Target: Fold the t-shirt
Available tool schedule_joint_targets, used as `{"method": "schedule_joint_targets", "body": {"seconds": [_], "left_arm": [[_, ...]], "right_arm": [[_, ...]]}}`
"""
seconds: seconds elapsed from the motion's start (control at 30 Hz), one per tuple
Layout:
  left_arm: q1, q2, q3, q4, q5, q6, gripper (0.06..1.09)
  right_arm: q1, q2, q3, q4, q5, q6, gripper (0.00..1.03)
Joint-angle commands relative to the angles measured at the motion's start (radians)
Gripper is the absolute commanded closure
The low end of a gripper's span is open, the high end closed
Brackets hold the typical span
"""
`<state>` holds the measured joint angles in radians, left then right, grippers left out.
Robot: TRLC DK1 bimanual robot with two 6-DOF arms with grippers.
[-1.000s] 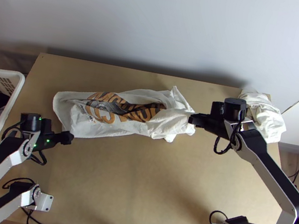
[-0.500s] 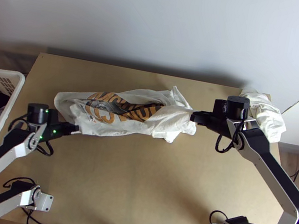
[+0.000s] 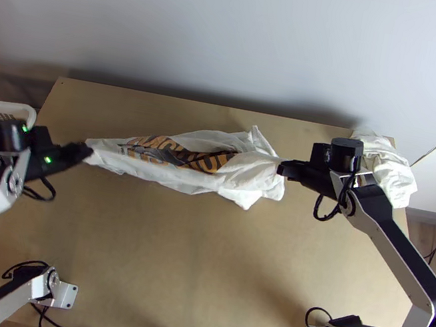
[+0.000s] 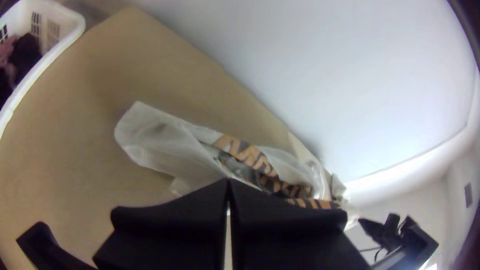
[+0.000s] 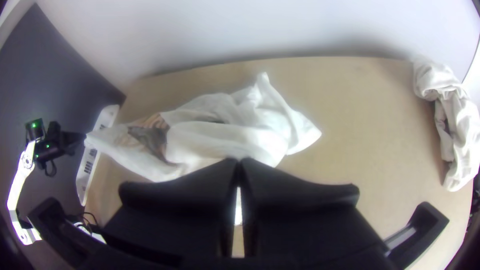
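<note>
1. We see the shirt (image 3: pixel 248 177) bunched across the table's (image 3: pixel 200 262) far side, left of centre.
2. We note the left gripper (image 3: pixel 87 152) pinching its left end.
3. We note the right gripper (image 3: pixel 282 169) pinching its right part.

Top view: you look steeply down from high over the wooden table's (image 3: pixel 197 281) near edge. Both wrist views put you closer, looking obliquely across it toward the pale wall (image 3: pixel 239 45). All three share the printed white t-shirt (image 3: pixel 248 186) and white basket (image 3: pixel 8 107).
</note>
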<state>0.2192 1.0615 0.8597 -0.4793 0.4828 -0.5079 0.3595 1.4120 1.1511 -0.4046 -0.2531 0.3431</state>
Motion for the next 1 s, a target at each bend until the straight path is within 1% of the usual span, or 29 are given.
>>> {"method": "schedule_joint_targets", "body": {"seconds": [0.0,0.03,0.1,0.2,0.3,0.4,0.5,0.53,0.57,0.67,0.73,0.8,0.87,0.97], "left_arm": [[0.218,0.288,0.124,0.074,0.068,-0.113,1.05],[0.233,0.336,0.147,0.087,0.065,-0.135,1.05],[0.266,0.425,0.188,0.11,0.019,-0.175,1.05],[0.312,0.512,0.203,0.211,0.004,-0.27,1.05],[0.313,0.563,0.203,0.289,-0.026,-0.322,1.05],[0.282,0.595,0.199,0.288,-0.027,-0.316,1.05],[0.252,0.572,0.173,0.278,-0.023,-0.288,1.03],[0.244,0.557,0.16,0.278,-0.019,-0.285,0.98],[0.238,0.54,0.15,0.275,-0.018,-0.284,0.9],[0.212,0.494,0.128,0.234,0.002,-0.265,0.55],[0.195,0.457,0.111,0.194,0.03,-0.245,0.37],[0.178,0.408,0.085,0.169,0.05,-0.225,0.22],[0.164,0.361,0.056,0.166,0.053,-0.225,0.19],[0.146,0.293,0.029,0.127,0.062,-0.205,0.19]], "right_arm": [[0.013,0.007,-0.002,-0.003,0.0,0.0,1.0],[0.013,0.005,-0.008,-0.005,0.0,0.0,1.0],[0.016,-0.001,-0.025,-0.005,0.0,0.002,1.0],[0.024,-0.012,-0.057,-0.005,0.002,0.004,1.0],[0.033,-0.024,-0.087,-0.005,0.002,0.005,1.0],[0.035,-0.031,-0.102,-0.005,0.002,0.008,1.0],[0.035,-0.041,-0.114,-0.003,0.003,0.013,1.0],[0.035,-0.042,-0.12,0.0,0.003,0.016,1.0],[0.035,-0.042,-0.125,0.003,0.003,0.017,1.0],[0.033,-0.042,-0.134,0.01,0.003,0.02,1.0],[0.033,-0.042,-0.139,0.021,0.003,0.025,1.0],[0.035,-0.042,-0.143,0.023,0.003,0.028,1.0],[0.033,-0.042,-0.149,0.026,0.003,0.028,1.0],[0.032,-0.041,-0.154,0.029,0.003,0.027,1.0]]}}
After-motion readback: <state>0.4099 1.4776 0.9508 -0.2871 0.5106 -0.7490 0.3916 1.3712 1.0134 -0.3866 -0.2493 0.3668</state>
